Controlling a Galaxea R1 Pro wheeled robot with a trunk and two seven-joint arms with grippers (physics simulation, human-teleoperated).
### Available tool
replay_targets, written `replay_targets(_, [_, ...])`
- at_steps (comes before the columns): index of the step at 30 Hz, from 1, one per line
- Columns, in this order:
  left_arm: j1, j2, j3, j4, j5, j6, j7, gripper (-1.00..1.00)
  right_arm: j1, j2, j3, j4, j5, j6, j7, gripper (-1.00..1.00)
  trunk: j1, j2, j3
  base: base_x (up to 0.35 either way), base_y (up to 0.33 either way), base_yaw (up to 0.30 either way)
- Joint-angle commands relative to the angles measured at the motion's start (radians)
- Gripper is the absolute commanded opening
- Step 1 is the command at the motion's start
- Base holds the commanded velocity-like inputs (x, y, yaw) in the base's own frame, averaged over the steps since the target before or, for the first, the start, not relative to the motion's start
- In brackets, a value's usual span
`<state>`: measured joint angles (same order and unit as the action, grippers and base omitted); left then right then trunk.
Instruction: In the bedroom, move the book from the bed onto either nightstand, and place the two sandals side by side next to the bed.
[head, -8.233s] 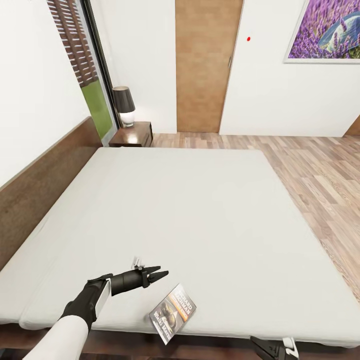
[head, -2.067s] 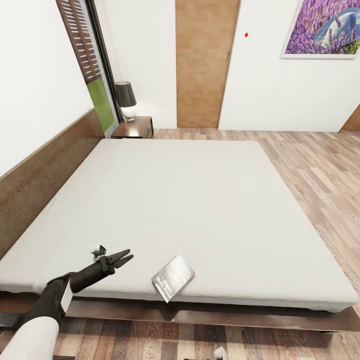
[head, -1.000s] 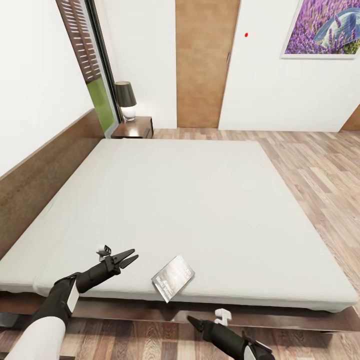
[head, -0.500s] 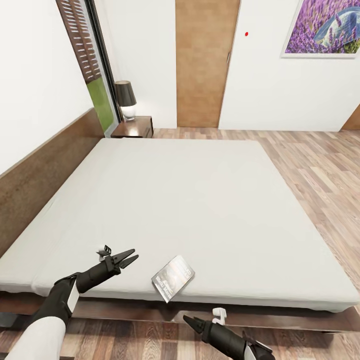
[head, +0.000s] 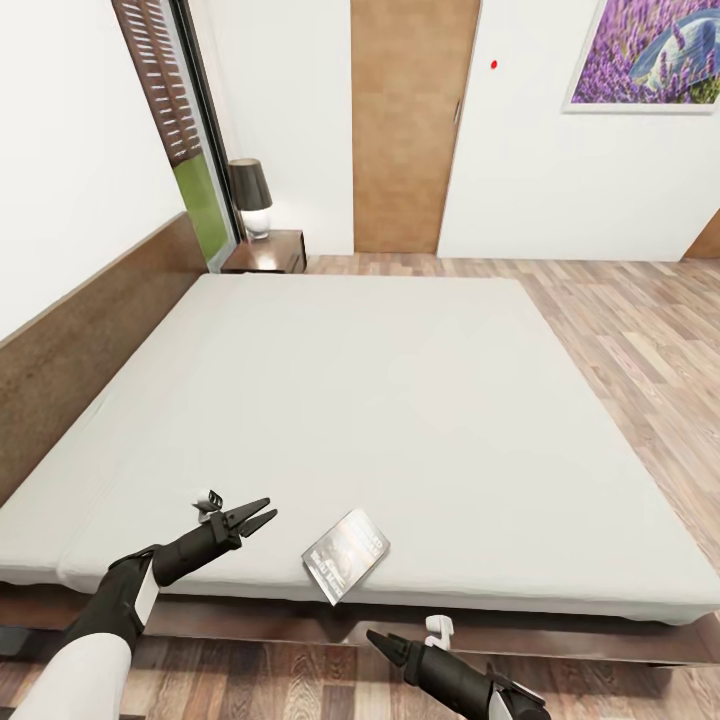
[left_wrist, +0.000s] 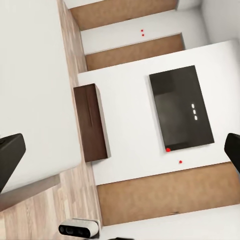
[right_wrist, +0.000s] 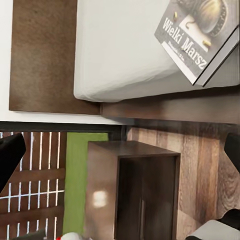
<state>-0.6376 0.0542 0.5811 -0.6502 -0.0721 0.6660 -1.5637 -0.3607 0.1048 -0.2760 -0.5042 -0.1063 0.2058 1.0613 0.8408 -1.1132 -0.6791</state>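
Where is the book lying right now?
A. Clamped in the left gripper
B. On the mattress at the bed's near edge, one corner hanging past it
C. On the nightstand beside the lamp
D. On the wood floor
B: the book lies on the bed at its near edge, a corner overhanging, between the open left gripper and the right gripper.

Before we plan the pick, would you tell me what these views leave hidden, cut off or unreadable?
- Book: head view, cover lettering too small to read; right wrist view, its far corner cut off by the picture edge.
- Right claw: head view, the fingers overlap, so open or shut is unclear; its arm runs off the bottom edge.
- Nightstand: head view, partly behind the bed and headboard corner.
- Lamp: too small for detail.
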Motion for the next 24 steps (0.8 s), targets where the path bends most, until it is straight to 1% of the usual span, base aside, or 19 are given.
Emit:
replay_targets(1, [-0.001, 0.0, 0.003, 0.0, -0.008, 0.01, -0.007, 1.0, -0.001, 0.001, -0.006, 0.0, -0.001, 0.011, 0.005, 1.0, 0.004, -0.008, -0.004, 0.0, 0.0, 0.0])
replay_targets(7, [-0.001, 0.0, 0.003, 0.0, -0.008, 0.01, -0.007, 1.0, -0.001, 0.001, -0.006, 0.0, -0.001, 0.009, 0.005, 1.0, 0.027, -0.05, -0.023, 0.0, 0.0, 0.0])
replay_targets(15, [-0.001, 0.0, 0.004, 0.0, -0.008, 0.01, -0.007, 1.0, -0.001, 0.001, -0.006, 0.001, -0.001, 0.0, -0.002, 1.0, 0.027, -0.05, -0.023, 0.0, 0.0, 0.0])
replay_targets(20, [-0.001, 0.0, 0.003, 0.0, -0.008, 0.01, -0.007, 1.0, -0.001, 0.001, -0.007, 0.002, -0.002, 0.001, -0.004, 1.0, 0.046, -0.085, -0.038, 0.0, 0.0, 0.0])
replay_targets(24, [-0.001, 0.0, 0.003, 0.0, -0.008, 0.01, -0.007, 1.0, -0.001, 0.001, -0.008, 0.003, -0.004, 0.005, -0.004, 1.0, 0.046, -0.085, -0.038, 0.0, 0.0, 0.0])
